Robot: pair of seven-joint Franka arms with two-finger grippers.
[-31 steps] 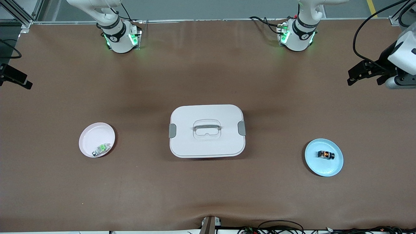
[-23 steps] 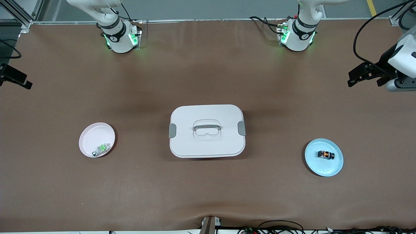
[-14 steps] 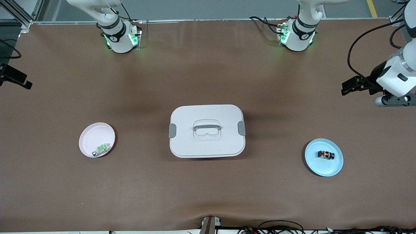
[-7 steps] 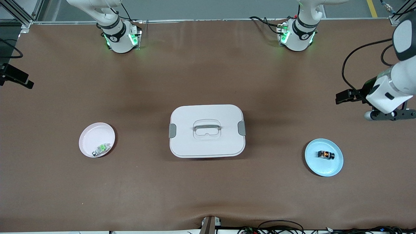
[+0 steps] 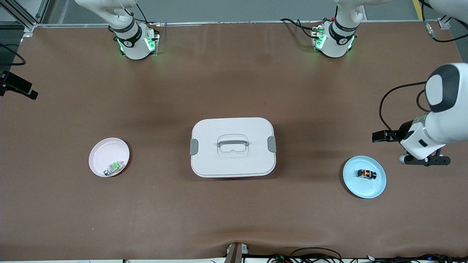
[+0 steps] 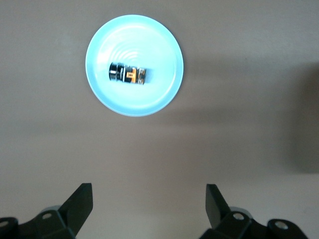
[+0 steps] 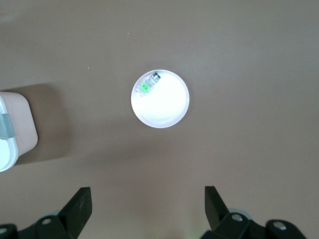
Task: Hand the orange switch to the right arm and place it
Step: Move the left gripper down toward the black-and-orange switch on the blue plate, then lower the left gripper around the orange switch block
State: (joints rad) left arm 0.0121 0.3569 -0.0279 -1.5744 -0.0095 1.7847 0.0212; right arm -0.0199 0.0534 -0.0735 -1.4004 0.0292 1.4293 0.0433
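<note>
The orange switch (image 5: 366,174), a tiny black block with an orange face, lies on its side in the light blue plate (image 5: 362,193) toward the left arm's end of the table. In the left wrist view the orange switch (image 6: 127,74) sits mid-plate (image 6: 159,94). My left gripper (image 6: 148,191) hangs open and empty over bare table beside that plate, not over it; the front view shows the left gripper (image 5: 424,160) just off the plate's rim. My right gripper (image 7: 148,194) waits open and empty, high over the table near the pink plate (image 7: 164,107).
A white lidded box (image 5: 233,146) with a handle and grey clips stands mid-table. The pink plate (image 5: 100,153) toward the right arm's end holds a small silver part with a green face (image 5: 113,167). Brown mat covers the table.
My left arm has swung from the table's end toward the front camera and now hangs beside the blue plate. The right arm, the switch and the plates have not moved.
</note>
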